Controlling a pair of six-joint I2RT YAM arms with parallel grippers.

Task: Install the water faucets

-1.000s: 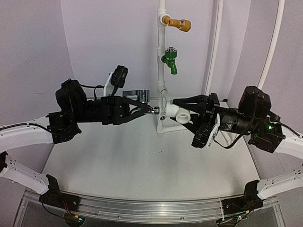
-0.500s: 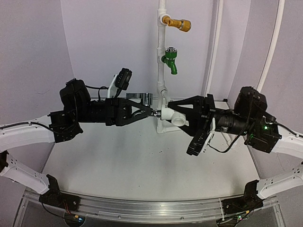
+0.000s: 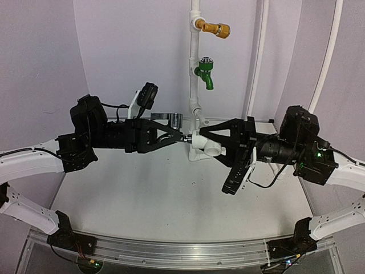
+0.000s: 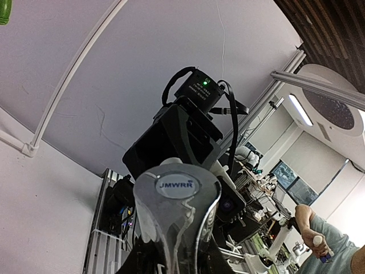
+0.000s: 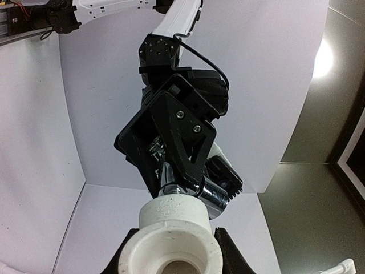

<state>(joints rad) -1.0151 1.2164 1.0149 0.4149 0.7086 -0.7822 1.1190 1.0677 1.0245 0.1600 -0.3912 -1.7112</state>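
Observation:
Above the table's middle, my left gripper (image 3: pixel 181 136) is shut on the silver metal tap (image 3: pixel 173 120), whose lever handle points up and back. My right gripper (image 3: pixel 201 138) is shut on the white plastic fitting (image 3: pixel 206 144). The tap's end meets the fitting's left side between the two grippers. In the right wrist view the fitting (image 5: pixel 171 231) fills the bottom with its round socket facing the camera. The shiny tap body (image 5: pixel 215 194) sits against its far end. The left wrist view shows the tap's handle (image 4: pixel 177 211) close up, hiding my own fingers.
Right behind the grippers stands a white upright pipe (image 3: pixel 195 85) carrying a green tap (image 3: pixel 205 73) and a yellow-brass tap (image 3: pixel 215 28). Two more white pipes (image 3: pixel 258 63) run up the back wall on the right. The white table (image 3: pixel 171 200) lies below.
My right gripper has carried the white fitting leftward until it met the tap's end. The left gripper has shifted slightly with the tap.

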